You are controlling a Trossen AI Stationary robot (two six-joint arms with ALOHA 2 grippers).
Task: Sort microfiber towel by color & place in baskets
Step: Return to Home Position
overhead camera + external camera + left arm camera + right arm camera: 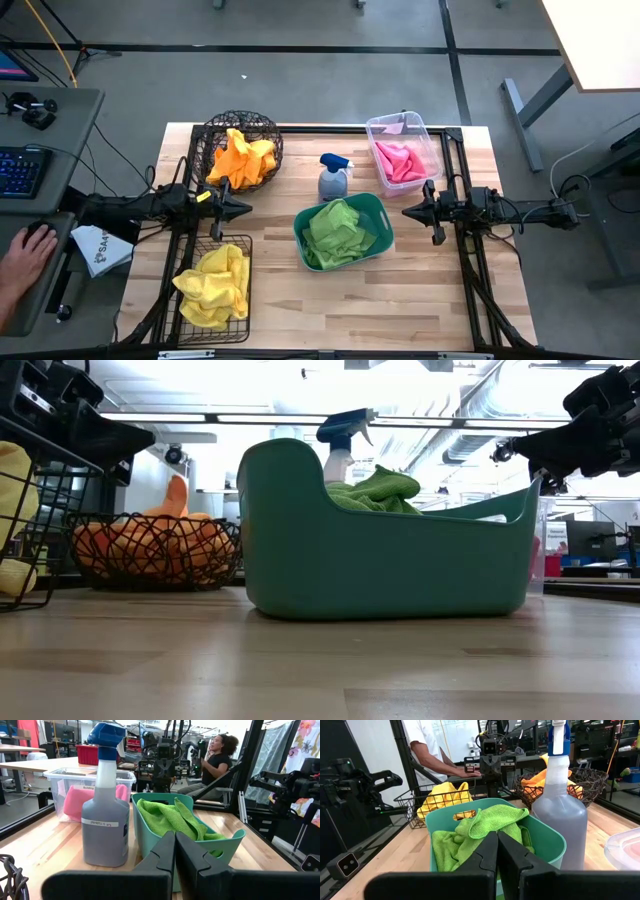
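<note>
Left gripper (242,209) and right gripper (409,211) closed, empty, near opposite bench edges. Green towels (338,228) seemingly overtop tub (400,565); could spill.

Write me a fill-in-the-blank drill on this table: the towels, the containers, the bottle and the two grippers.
1. The towels in the round wire basket are ___.
2. The pink towels lie in a bin made of ___ plastic.
3. The spray bottle beside the teal tub has a ___ top.
4. The left gripper and the right gripper hold nothing, and the fingers of both are ___.

Missing words: orange; clear; blue; shut.
</note>
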